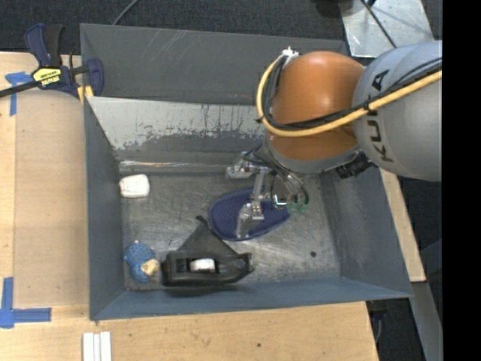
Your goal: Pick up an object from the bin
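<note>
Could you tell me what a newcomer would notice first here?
The arm's orange cover looms at the upper right, its gripper low over a dark blue oval pad in the middle of the bin. A black wedge-shaped thing lies by the near wall, a white block at the left, a small blue toy in the near left corner.

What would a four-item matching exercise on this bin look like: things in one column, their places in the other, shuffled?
Things
1. small white rounded block
2. dark blue oval flat pad
3. black wedge-shaped item with white label
4. blue ball with tan patch

Places
A. lower-left corner of the bin
B. under the gripper, mid-floor
C. along the view's bottom wall, centre
D. alone by the left wall, higher in the view

Pairs: 1-D, 2-B, 3-C, 4-A
</note>
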{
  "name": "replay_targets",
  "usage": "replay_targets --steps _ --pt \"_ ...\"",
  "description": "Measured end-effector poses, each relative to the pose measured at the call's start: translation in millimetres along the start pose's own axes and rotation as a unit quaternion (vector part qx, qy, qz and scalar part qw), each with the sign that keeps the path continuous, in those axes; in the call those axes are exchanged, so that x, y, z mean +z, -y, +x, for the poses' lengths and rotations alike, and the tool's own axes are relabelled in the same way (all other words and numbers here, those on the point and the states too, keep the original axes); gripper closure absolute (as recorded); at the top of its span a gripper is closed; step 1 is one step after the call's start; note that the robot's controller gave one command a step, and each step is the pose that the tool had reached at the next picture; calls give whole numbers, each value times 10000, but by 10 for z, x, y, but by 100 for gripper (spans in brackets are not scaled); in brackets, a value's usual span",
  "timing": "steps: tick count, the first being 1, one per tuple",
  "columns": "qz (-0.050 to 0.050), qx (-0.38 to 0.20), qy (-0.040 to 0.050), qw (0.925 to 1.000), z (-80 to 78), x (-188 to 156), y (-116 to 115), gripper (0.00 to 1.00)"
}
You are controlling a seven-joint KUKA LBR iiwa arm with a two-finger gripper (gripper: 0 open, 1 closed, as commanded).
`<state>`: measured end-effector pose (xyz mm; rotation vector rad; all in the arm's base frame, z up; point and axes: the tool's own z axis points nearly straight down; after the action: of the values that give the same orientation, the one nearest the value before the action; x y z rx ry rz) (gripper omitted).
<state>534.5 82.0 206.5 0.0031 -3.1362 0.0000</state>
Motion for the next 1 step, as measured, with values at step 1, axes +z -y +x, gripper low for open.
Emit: replay_targets --steps 1 --pt "-4 -2283 66 9736 -350 1331 511 0"
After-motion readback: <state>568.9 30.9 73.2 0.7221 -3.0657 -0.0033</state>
